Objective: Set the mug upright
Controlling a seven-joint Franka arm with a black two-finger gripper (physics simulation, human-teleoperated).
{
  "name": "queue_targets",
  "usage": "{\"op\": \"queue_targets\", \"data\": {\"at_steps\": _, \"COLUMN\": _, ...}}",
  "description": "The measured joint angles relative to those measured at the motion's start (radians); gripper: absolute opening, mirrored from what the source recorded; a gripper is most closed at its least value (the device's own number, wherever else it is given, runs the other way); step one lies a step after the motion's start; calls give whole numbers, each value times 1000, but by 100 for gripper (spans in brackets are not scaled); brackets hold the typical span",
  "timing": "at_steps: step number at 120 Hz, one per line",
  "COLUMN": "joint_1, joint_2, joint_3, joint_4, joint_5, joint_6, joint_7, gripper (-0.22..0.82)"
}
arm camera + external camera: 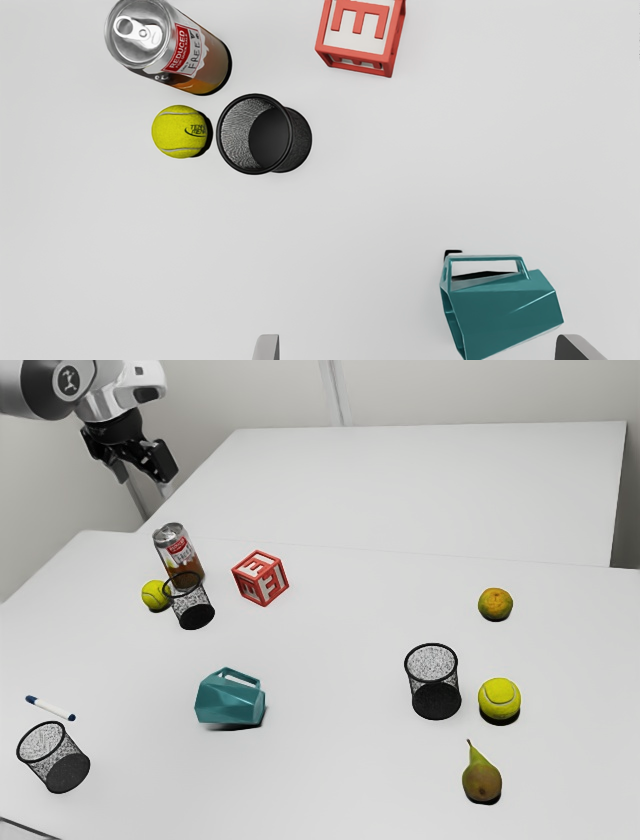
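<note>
Teal mug (230, 702) lies on its side on a white desk (330, 780), its handle (484, 258) toward the red-edged letter block (260, 579), between a mesh cup (54, 757) near a marker (50, 708) and another mesh cup (433, 681) beside a tennis ball (499, 699). Raised above the desk at the exterior view's upper left, the end effector (145, 481) holds its fingers wide apart.
</note>
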Motion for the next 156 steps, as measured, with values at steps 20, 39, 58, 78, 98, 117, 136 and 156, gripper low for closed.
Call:
{"op": "queue_targets", "data": {"at_steps": 20, "joint_1": 0, "joint_2": 0, "joint_3": 0, "joint_4": -10, "joint_5": -2, "joint_6": 8, "joint_7": 4, "gripper": 60}}
{"op": "queue_targets", "data": {"at_steps": 39, "joint_1": 4, "joint_2": -2, "joint_3": 3, "joint_4": -35, "joint_5": -5, "joint_6": 19, "joint_7": 7, "gripper": 60}}
{"op": "queue_targets", "data": {"at_steps": 58, "joint_1": 32, "joint_2": -24, "joint_3": 19, "joint_4": -139, "joint_5": -134, "joint_6": 31, "joint_7": 3, "gripper": 60}}
{"op": "queue_targets", "data": {"at_steps": 78, "joint_1": 83, "joint_2": -34, "joint_3": 86, "joint_4": -309, "joint_5": -334, "joint_6": 38, "joint_7": -12, "gripper": 60}}
{"op": "queue_targets", "data": {"at_steps": 98, "joint_1": 146, "joint_2": -21, "joint_3": 92, "joint_4": -448, "joint_5": -484, "joint_6": 44, "joint_7": -21, "gripper": 60}}
{"op": "queue_targets", "data": {"at_steps": 117, "joint_1": 195, "joint_2": 17, "joint_3": 92, "joint_4": -546, "joint_5": -576, "joint_6": 47, "joint_7": -22, "gripper": 60}}
{"op": "queue_targets", "data": {"at_steps": 136, "joint_1": 213, "joint_2": 107, "joint_3": 93, "joint_4": -560, "joint_5": -636, "joint_6": 52, "joint_7": -12, "gripper": 60}}
{"op": "queue_targets", "data": {"at_steps": 156, "joint_1": 211, "joint_2": 178, "joint_3": 94, "joint_4": -559, "joint_5": -699, "joint_6": 74, "joint_7": 7, "gripper": 60}}
